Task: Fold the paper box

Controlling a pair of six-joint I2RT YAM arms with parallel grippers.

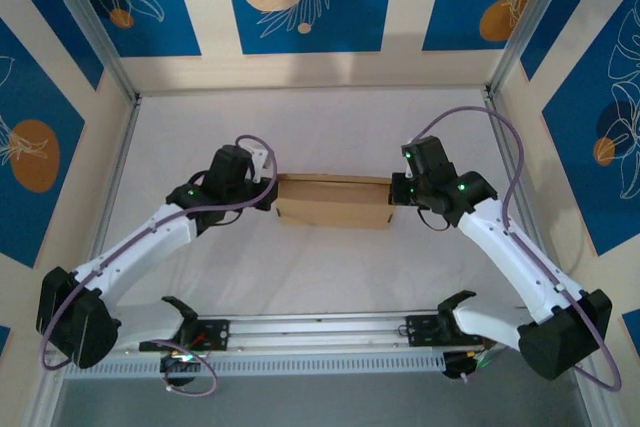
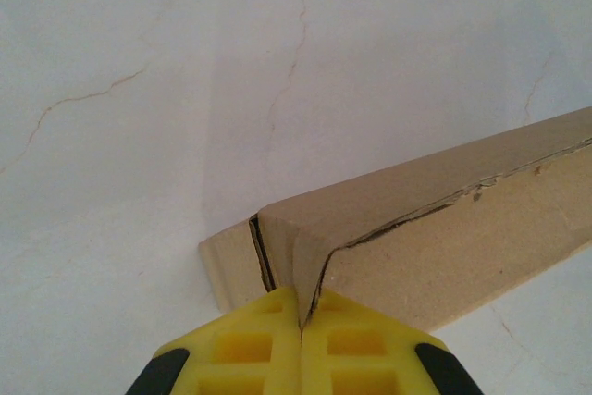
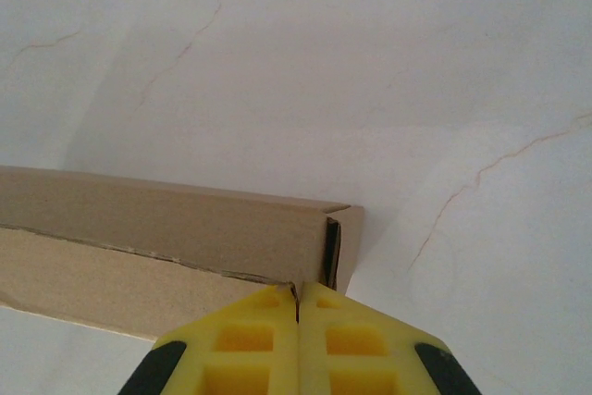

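The paper box is held up over the middle of the white table as a shallow brown cardboard shape, its long side running left to right. At its left end my left gripper is shut. In the left wrist view the yellow fingers meet around a corner of the box's flap, and the left gripper pinches that cardboard. My right gripper sits at the box's right end. There the right gripper is shut on the edge of the box, beside its open end slot.
A white cloth with thin creases covers the table. An aluminium rail runs along the near edge between the arm bases. Metal frame posts and blue patterned wall panels bound the sides and back.
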